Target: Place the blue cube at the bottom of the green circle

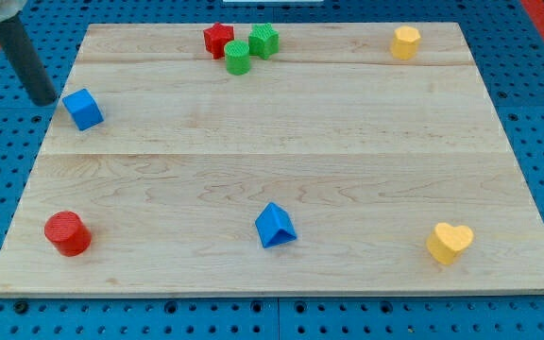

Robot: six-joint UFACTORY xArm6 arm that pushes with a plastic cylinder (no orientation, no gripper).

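Blue cube (83, 109) sits just right of my tip (45, 99), slightly lower in view, near the worktop's (272, 170) left edge; tip apparently just off that edge. Rod has no gripper, so nothing opens, shuts or holds. Green circle (238, 58) far right of tip, higher, flanked by red star-like block (218, 39) and green block (264, 41). Well below tip: red cylinder (67, 233). Blue triangular block (275, 227), yellow heart (450, 242) down-right; yellow block (405, 42) far right, up top

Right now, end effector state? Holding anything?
No gripper: my tip is a bare rod, holding nothing.
It sits just off the board's left edge, close beside the blue cube on its left; contact cannot be told.
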